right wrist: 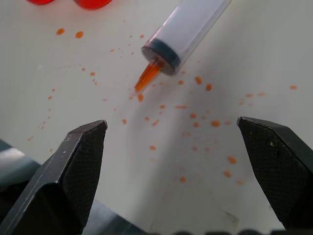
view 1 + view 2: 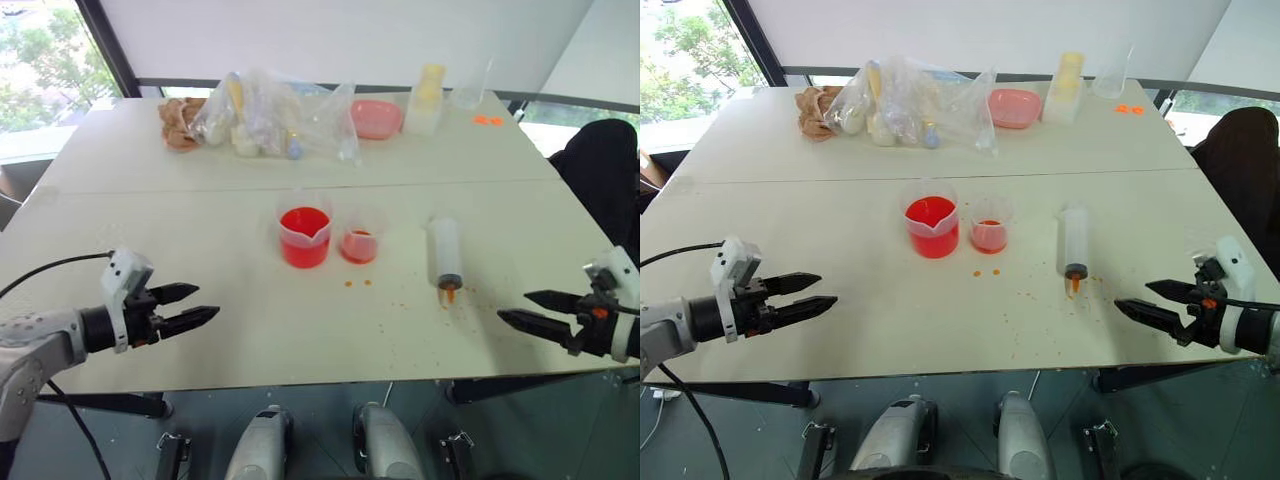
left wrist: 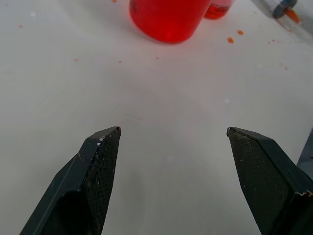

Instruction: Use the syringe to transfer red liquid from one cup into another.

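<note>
The spouted beaker stands at the table's middle, holding red liquid. Right beside it is the smaller cup with a little red liquid in it. The syringe lies flat on the table to their right, its orange-stained tip pointing at the front edge. My left gripper hovers open and empty near the front left, aimed toward the beaker. My right gripper hovers open and empty at the front right, with the syringe tip just beyond its fingers.
Orange droplets speckle the table around the syringe tip and in front of the cups. Along the back are clear plastic bags, a pink bowl, a pale container and a clear cup. A dark object sits off the table's right side.
</note>
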Motion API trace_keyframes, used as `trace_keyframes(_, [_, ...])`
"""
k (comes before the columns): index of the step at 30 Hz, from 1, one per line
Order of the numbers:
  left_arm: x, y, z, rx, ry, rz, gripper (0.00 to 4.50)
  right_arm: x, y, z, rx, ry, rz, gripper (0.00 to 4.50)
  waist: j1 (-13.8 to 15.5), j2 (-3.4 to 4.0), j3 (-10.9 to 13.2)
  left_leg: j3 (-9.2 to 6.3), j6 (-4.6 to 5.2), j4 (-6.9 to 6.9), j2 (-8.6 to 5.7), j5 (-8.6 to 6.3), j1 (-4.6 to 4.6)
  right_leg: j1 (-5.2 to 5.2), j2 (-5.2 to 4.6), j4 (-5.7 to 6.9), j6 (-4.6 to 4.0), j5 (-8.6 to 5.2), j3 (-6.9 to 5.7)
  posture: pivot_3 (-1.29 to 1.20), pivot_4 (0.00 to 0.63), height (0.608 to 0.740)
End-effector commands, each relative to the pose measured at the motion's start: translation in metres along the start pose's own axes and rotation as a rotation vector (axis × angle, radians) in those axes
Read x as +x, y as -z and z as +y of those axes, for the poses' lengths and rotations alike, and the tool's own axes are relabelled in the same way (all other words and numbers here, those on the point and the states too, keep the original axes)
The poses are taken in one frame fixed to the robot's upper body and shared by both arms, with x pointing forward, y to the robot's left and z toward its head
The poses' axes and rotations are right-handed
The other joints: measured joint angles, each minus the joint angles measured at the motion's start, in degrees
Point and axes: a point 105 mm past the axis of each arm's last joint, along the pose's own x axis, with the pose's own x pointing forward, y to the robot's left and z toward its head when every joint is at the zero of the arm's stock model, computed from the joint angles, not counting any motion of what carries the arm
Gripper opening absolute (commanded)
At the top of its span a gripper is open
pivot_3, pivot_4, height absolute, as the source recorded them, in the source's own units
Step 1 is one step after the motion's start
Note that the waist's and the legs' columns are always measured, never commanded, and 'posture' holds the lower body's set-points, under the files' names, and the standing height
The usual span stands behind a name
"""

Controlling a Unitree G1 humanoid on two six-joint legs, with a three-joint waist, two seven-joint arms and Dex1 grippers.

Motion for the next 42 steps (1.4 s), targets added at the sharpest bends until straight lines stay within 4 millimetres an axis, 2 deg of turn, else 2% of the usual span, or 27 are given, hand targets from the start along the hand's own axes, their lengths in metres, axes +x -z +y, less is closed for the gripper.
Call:
trace_keyframes(1, [0.006,-0.010,0.001,0.040,0.008,-0.025,3.64,-0.002,-0.014,0.003,-0.061,0.010,-0.044,4.46,0.1,0.00,0.0,0.00,0.00,0.00,0.00,0.00,-0.01,0.00,0.00,0.00,0.00,0.00,0.00,0.00,0.150,0.740])
trace_keyframes(15, [0.018,-0.025,0.005,0.066,0.012,-0.077,3.64,0.006,-0.026,-0.004,-0.053,0.061,-0.074,4.46,0.0,-0.02,0.0,-0.01,0.00,0.00,0.00,0.00,-0.04,0.00,0.04,-0.04,0.00,0.02,0.00,0.00,0.150,0.740])
trace_keyframes(19, [0.019,-0.032,0.006,0.093,0.020,-0.080,3.64,0.012,-0.040,-0.024,-0.029,0.183,-0.009,4.46,-0.1,0.00,0.0,0.00,0.00,0.00,0.00,0.00,-0.02,0.00,0.04,-0.04,-0.01,0.03,0.01,0.00,0.150,0.740])
trace_keyframes(21, [0.020,-0.038,0.005,0.108,0.025,-0.086,3.64,0.015,-0.051,-0.029,0.037,0.205,0.004,4.46,-0.1,0.01,0.0,0.03,0.00,0.00,0.00,0.00,-0.02,-0.03,0.04,-0.03,-0.06,0.06,0.03,0.00,0.150,0.740])
trace_keyframes(26, [0.010,-0.076,-0.002,0.128,0.121,-0.154,3.64,0.037,-0.097,-0.025,0.282,0.118,-0.038,4.46,-0.2,-0.05,0.1,0.01,0.00,0.00,0.11,0.00,-0.08,-0.11,0.17,-0.08,-0.17,0.12,0.02,0.00,0.150,0.740])
trace_keyframes(30, [0.004,-0.095,-0.005,0.215,0.210,-0.107,3.64,0.052,-0.112,-0.021,0.320,0.087,0.039,4.46,0.0,-0.03,0.1,0.09,0.00,-0.12,0.11,0.00,-0.15,-0.14,0.25,-0.19,-0.18,0.13,-0.05,0.00,0.150,0.740])
trace_keyframes(33, [0.003,-0.107,-0.007,0.291,0.255,-0.075,3.64,0.065,-0.116,-0.021,0.309,0.102,0.105,4.46,-0.2,-0.01,0.1,0.17,0.02,-0.21,0.00,-0.01,-0.22,-0.15,0.25,-0.39,-0.16,0.14,-0.06,0.00,0.150,0.740])
trace_keyframes(37, [0.007,-0.126,-0.012,0.382,0.293,-0.100,3.64,0.084,-0.111,-0.033,0.306,0.176,0.190,4.46,-0.2,-0.02,0.1,0.23,0.03,-0.27,-0.03,-0.02,-0.23,-0.15,0.24,-0.51,0.06,0.26,-0.03,0.00,0.150,0.740])
trace_keyframes(40, [0.011,-0.133,-0.017,0.413,0.308,-0.127,3.64,0.093,-0.110,-0.040,0.289,0.212,0.217,4.46,-0.3,-0.02,0.1,0.23,0.04,-0.31,-0.05,-0.02,-0.23,-0.17,0.24,-0.52,0.09,0.28,-0.03,0.00,0.150,0.740])
trace_keyframes(42, [0.016,-0.130,-0.011,0.401,0.282,-0.156,3.64,0.104,-0.109,-0.038,0.279,0.210,0.246,4.46,-0.5,-0.01,0.1,0.24,0.04,-0.32,-0.04,-0.02,-0.23,-0.18,0.25,-0.50,0.12,0.29,-0.03,0.00,0.150,0.740])
